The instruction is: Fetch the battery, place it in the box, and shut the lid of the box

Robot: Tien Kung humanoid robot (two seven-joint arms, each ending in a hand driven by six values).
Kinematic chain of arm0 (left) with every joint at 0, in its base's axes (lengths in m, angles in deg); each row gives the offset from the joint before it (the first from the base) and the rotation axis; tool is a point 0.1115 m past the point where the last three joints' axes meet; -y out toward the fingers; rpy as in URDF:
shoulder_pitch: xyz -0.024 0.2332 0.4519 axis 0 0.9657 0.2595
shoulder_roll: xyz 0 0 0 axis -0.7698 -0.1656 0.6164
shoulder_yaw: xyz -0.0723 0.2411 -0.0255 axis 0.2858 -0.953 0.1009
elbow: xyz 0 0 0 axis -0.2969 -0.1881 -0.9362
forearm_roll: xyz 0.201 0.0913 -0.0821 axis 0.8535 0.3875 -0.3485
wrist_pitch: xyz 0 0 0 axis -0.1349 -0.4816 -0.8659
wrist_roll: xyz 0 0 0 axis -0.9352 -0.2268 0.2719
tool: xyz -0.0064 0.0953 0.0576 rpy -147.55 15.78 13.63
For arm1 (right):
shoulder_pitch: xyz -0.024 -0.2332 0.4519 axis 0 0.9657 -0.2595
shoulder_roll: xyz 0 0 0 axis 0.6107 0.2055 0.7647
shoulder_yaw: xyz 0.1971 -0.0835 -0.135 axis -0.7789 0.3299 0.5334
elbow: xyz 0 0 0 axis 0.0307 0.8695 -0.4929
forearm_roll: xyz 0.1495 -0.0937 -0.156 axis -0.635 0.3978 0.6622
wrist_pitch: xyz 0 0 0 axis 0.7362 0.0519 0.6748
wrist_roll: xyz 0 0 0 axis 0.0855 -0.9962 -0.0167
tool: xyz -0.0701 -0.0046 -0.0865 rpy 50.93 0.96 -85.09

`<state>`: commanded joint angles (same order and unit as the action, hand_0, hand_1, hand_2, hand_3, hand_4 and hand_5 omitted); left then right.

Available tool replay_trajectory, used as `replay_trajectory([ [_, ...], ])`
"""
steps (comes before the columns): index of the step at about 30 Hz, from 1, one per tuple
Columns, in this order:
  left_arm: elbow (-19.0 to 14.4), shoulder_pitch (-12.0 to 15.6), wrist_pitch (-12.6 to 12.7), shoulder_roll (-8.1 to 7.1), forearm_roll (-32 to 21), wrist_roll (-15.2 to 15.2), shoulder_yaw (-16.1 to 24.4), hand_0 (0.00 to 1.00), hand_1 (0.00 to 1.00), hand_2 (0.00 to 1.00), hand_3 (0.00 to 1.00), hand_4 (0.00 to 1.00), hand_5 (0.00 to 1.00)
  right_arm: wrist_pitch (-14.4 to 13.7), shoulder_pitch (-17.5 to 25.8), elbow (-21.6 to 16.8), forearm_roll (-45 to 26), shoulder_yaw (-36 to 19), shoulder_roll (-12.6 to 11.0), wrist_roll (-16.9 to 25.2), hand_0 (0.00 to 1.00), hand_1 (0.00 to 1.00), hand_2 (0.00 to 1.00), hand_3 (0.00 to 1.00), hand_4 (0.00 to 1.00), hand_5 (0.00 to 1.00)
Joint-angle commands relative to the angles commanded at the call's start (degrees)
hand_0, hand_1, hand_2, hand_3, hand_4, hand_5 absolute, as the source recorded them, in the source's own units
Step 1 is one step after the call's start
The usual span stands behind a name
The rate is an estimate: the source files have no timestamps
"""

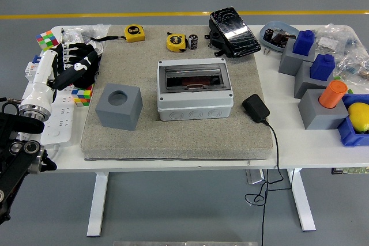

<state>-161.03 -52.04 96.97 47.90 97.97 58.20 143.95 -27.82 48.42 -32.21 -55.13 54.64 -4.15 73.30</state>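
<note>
We note the grey box (195, 90) at frame centre on the mat, its smoked lid (193, 77) down. A small dark battery (193, 41) stands upper centre beside the yellow tape measure (176, 41). The left hand (78, 61) hovers at the desk's (300, 142) left edge, fingers loosely spread and empty, well apart from both.

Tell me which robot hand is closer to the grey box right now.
Left. The left robot hand sits at the mat's left edge, well left of the grey box. The right robot hand is out of view.

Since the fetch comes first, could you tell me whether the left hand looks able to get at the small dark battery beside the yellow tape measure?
Probably yes. The left hand hovers at the mat's left edge, holding nothing, and the battery stands exposed at the far edge. The yellow tape measure sits close beside it, on the hand's side.
</note>
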Motion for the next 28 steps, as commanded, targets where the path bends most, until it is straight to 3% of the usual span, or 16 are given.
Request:
replay_trajectory([
  [28, -0.2, 0.6, -0.3, 1.21, -0.1, 0.5, 1.6, 0.418, 0.626, 0.666, 0.66, 0.915, 0.535, -0.1, 0.7, 0.0, 0.4, -2.2, 0.6, 0.0, 0.704, 0.727, 0.72, 0.702, 0.998, 0.715],
])
